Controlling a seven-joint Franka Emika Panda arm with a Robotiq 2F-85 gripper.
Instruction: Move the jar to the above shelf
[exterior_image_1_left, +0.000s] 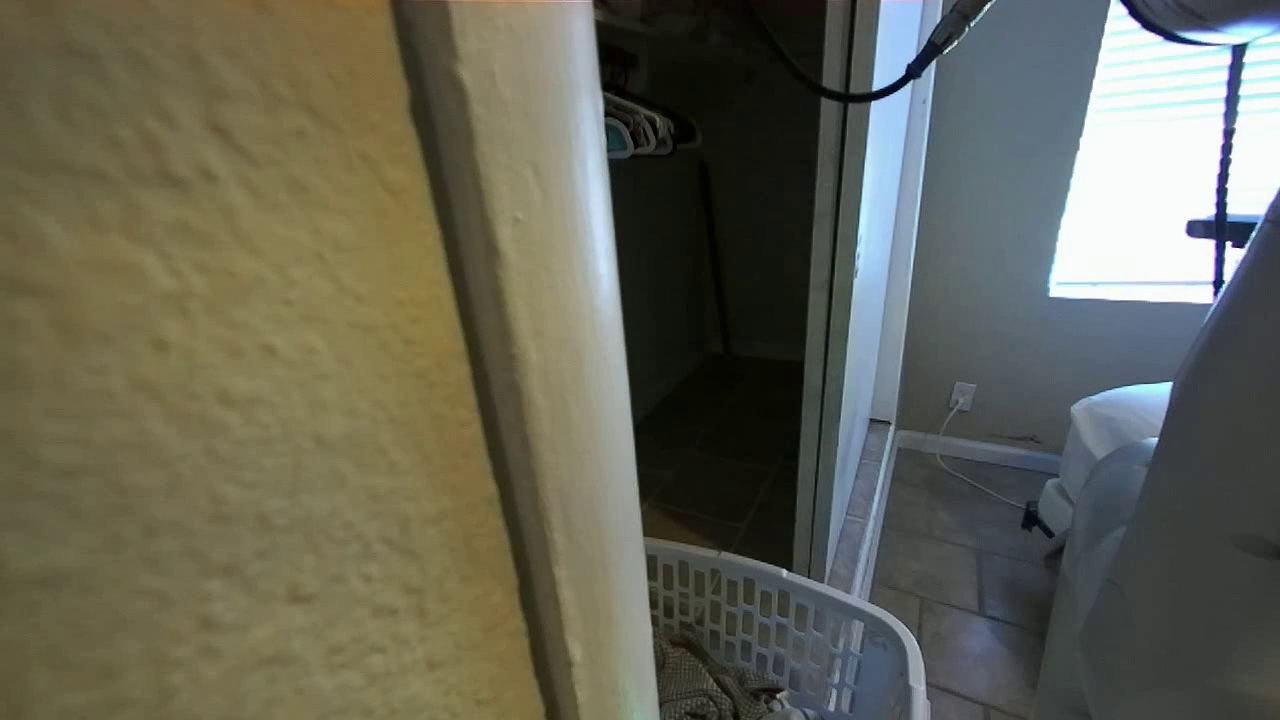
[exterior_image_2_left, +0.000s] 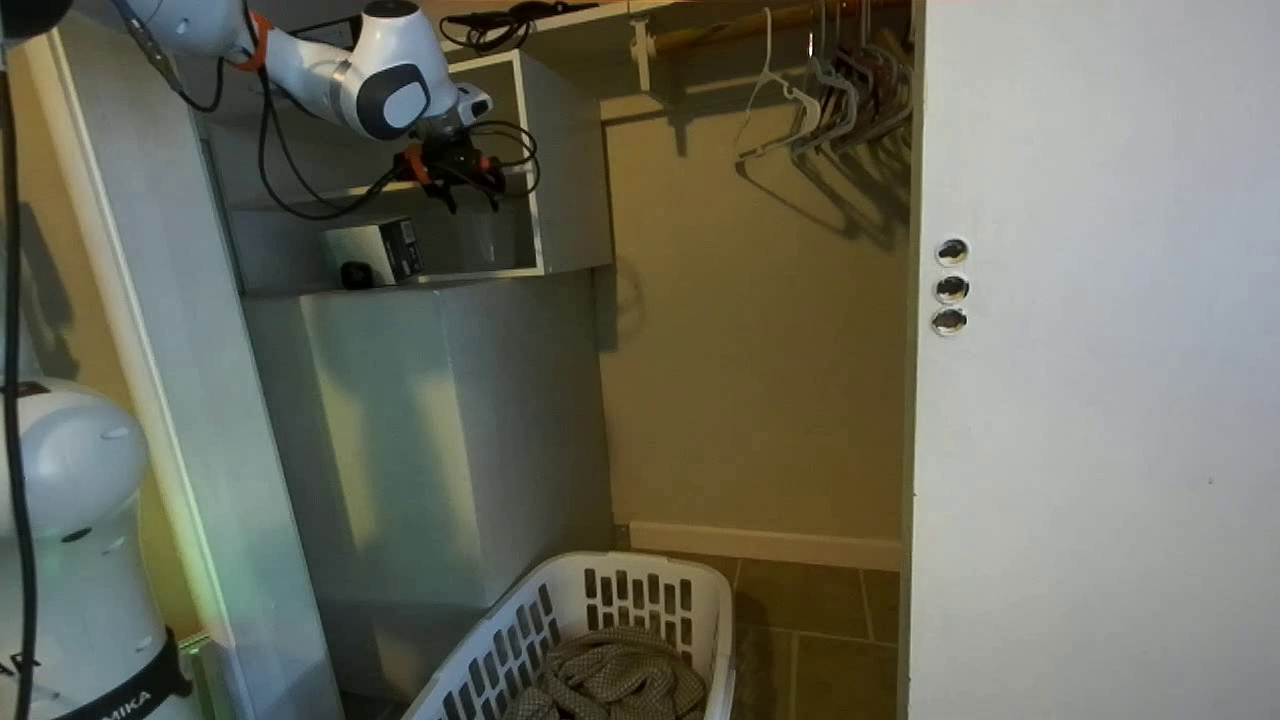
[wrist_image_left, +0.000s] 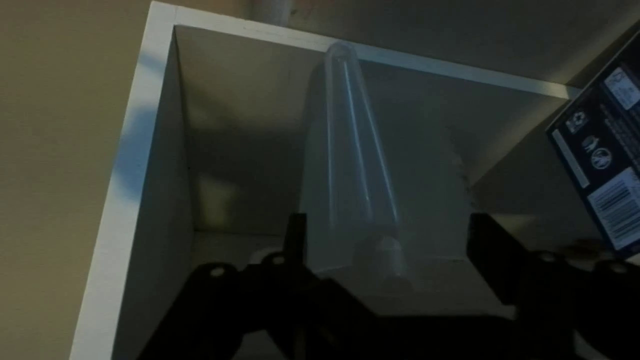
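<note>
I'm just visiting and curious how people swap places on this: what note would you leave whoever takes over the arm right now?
Gripper: open, holding nothing, at the shelf unit.
Jar: apparently the clear, tall thing in the lower compartment, near the box; faint, so check its outline.
Done: gripper is near the jar; no grip or lift yet.
Left: close on it, raise it, set it on the shelf above, let go. Probably best to keep clear of the box.
</note>
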